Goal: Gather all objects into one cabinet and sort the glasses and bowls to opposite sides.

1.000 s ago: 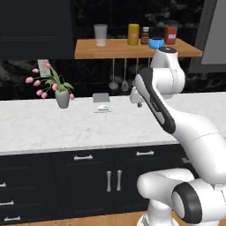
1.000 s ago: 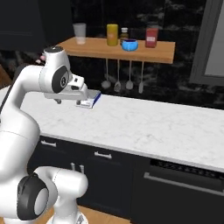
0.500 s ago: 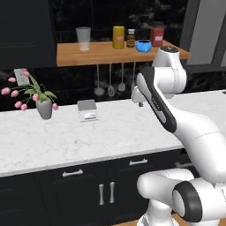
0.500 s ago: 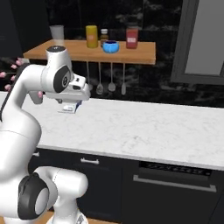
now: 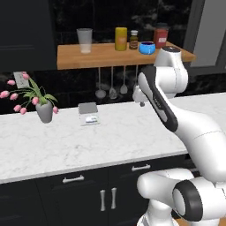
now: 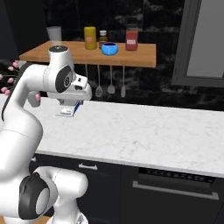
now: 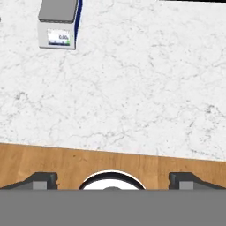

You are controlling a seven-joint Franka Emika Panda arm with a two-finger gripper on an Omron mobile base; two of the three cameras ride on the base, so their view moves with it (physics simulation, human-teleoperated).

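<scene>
Our gripper [image 7: 113,178] spread wide, empty, above marble counter [image 7: 132,88]. Blue bowl [image 5: 147,47] sits near right end of wooden shelf [image 5: 101,55]. We judge it light, rigid, glossy-slippery, breakable; pinch across rim

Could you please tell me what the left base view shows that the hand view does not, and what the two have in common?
The left base view alone has the wooden shelf with the blue bowl, a clear cup, a yellow jar and a red container, plus the flowered vase. The hand view alone has the open gripper with its fingertips wide apart. Both share the marble counter and the small scale.
</scene>
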